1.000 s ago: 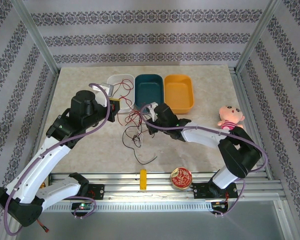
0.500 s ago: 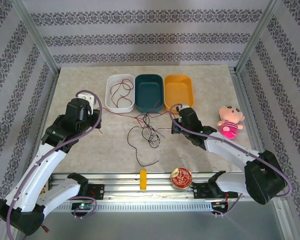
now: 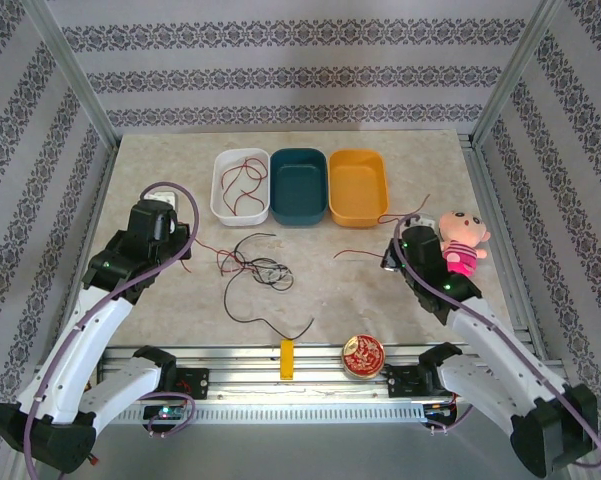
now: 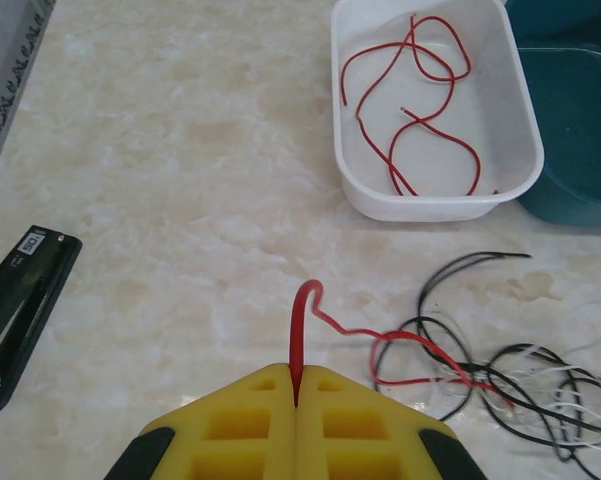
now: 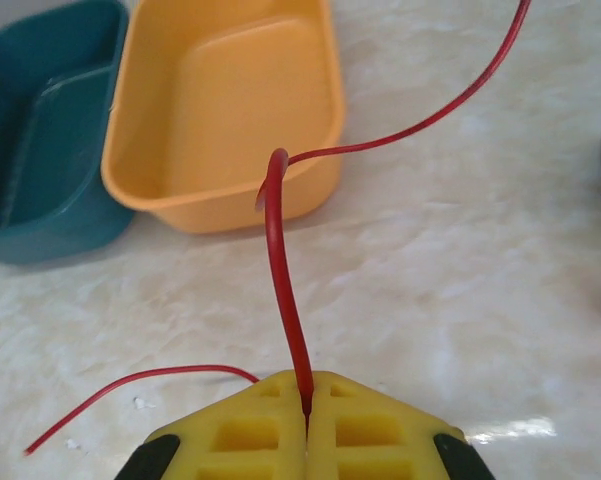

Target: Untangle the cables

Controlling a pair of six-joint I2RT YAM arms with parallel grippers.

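Observation:
The cables (image 3: 260,268) lie as a loose tangle of black, white and red wire at mid-table, seen also as a tangle (image 4: 520,375) in the left wrist view. My left gripper (image 3: 185,248) (image 4: 296,385) is shut on a red cable (image 4: 302,320) that runs right into the tangle. My right gripper (image 3: 390,258) (image 5: 307,395) is shut on another red cable (image 5: 283,270) (image 3: 360,252), which hangs apart from the tangle, one free end resting on the table. One more red cable (image 4: 420,110) (image 3: 242,180) lies inside the white bin (image 4: 435,205).
A teal bin (image 3: 299,186) and an orange bin (image 3: 358,186) stand beside the white bin at the back. A pink doll (image 3: 462,240) sits just right of my right gripper. A black stapler (image 4: 20,315) lies left of my left gripper. A yellow block (image 3: 286,358) and red tin (image 3: 362,355) sit on the front rail.
Both arms have swung apart, the left one leftward and the right one rightward. The right gripper's red cable has come out of the tangle, and the tangle has slid left.

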